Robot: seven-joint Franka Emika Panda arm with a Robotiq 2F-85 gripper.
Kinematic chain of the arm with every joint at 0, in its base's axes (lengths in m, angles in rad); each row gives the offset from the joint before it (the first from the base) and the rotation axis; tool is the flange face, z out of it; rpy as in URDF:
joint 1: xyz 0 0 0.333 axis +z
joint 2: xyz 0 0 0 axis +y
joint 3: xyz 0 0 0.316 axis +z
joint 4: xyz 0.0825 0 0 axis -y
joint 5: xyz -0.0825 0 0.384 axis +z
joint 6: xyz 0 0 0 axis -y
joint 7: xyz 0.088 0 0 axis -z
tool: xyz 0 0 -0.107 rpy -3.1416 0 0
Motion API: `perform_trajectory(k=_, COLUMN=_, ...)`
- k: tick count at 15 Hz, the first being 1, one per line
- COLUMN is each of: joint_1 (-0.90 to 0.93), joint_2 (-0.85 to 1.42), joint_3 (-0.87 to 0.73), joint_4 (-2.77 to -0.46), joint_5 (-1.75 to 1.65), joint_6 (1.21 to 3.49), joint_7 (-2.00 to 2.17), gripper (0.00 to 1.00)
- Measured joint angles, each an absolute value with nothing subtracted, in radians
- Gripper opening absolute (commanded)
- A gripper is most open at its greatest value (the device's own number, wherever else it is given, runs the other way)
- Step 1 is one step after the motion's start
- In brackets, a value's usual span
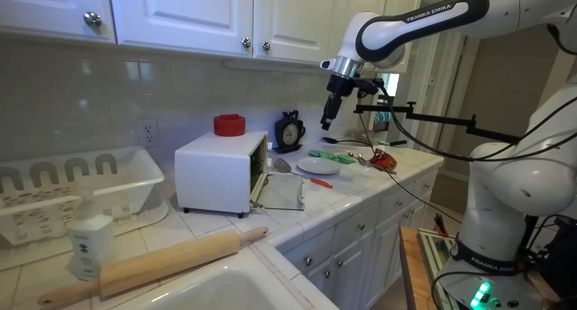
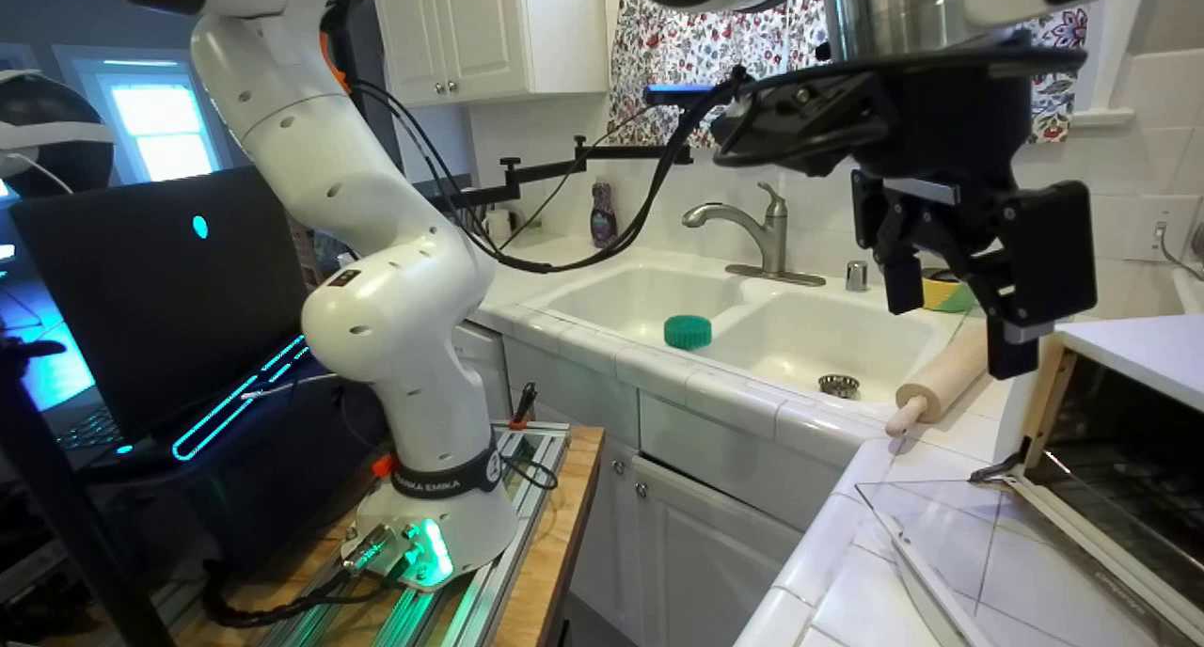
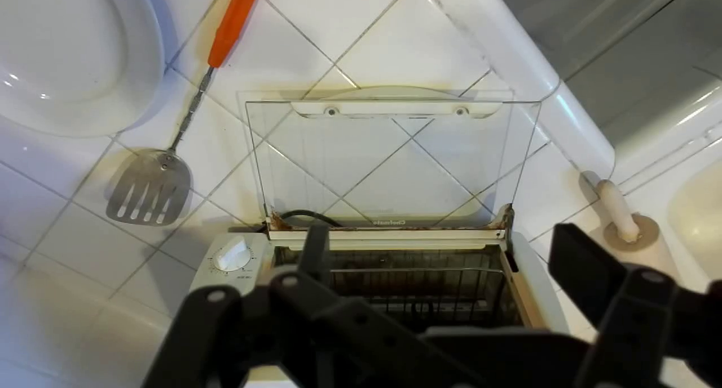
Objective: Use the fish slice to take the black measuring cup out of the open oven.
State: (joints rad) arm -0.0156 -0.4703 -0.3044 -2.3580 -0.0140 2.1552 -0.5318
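- A white oven (image 1: 214, 179) is set on a tiled counter (image 1: 167, 226); its glass door (image 3: 389, 162) is lowered in front of it, so the inside is laid open.
- The gripper (image 2: 959, 323) is held in the air above the counter. Its fingers are spread wide, with nothing gripped between them.
- A fish slice (image 3: 192, 107) with an orange handle is laid flat on the tiles, just beside a white plate (image 3: 56, 55) and apart from the lowered door.
- The black measuring cup is placed inside the oven by the task's wording, but it cannot be clearly made out. A small dark curved shape (image 3: 421, 310) is seen in the dim interior; whether it is part of the cup cannot be told.
- Done, as far as is shown: only the opening of the oven. The task is judged to be at its start.
- Left, by judgement: the fish slice is to be picked up, its blade brought into the oven, and the cup caught, drawn out over the door and set down.
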Motion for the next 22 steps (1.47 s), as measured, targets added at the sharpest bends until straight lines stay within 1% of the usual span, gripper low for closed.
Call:
perform_trajectory(k=5, joint_1=-0.058, joint_2=-0.425, joint_3=-0.311, joint_4=-2.366, joint_5=0.018, joint_6=2.169, joint_7=-0.429, gripper=1.00)
perform_trajectory(k=13, joint_1=-0.174, joint_2=-0.226, joint_3=-0.300, joint_4=-2.428, joint_5=0.012, joint_6=2.466, joint_7=-0.118, gripper=1.00)
perform_trajectory(k=15, joint_1=-0.189, joint_2=-0.178, joint_3=-0.288, joint_4=-2.432, joint_5=0.010, joint_6=2.510, joint_7=-0.069, gripper=1.00)
perform_trajectory(k=18, joint_1=-0.192, joint_2=-0.162, joint_3=-0.283, joint_4=-2.430, joint_5=0.010, joint_6=2.519, joint_7=-0.053, gripper=1.00)
perform_trajectory(k=22, joint_1=-0.199, joint_2=-0.156, joint_3=-0.284, joint_4=-2.427, joint_5=0.013, joint_6=2.470, joint_7=-0.055, gripper=1.00)
